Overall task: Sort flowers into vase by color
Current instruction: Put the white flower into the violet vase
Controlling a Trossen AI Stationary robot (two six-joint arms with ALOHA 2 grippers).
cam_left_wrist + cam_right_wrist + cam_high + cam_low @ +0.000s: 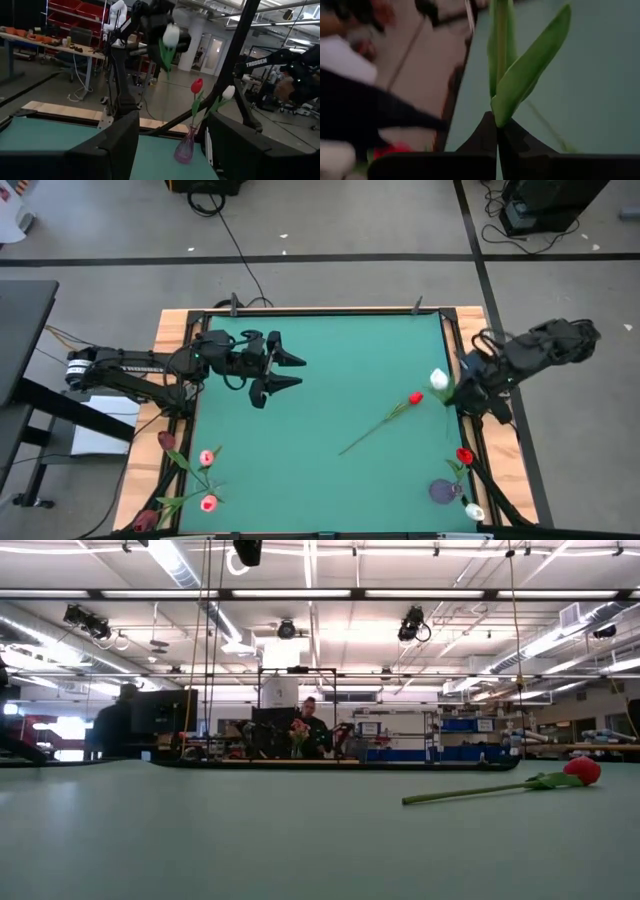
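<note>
Right hand (pixel 452 392) pinching a white tulip (pixel 438 379) by the stem, up over the table's (pixel 320 380) right edge, far side of the purple vase (pixel 443 491) already holding one red and one white. Left hand (pixel 283 370) hanging spread and empty over the far left. Red tulip (pixel 415 397) lying mid-table; pinks and dark reds grouped at the near left corner. Biggest risk, probably: thin stem twisting in that pinch, missing the narrow neck or tipping the vase.
</note>
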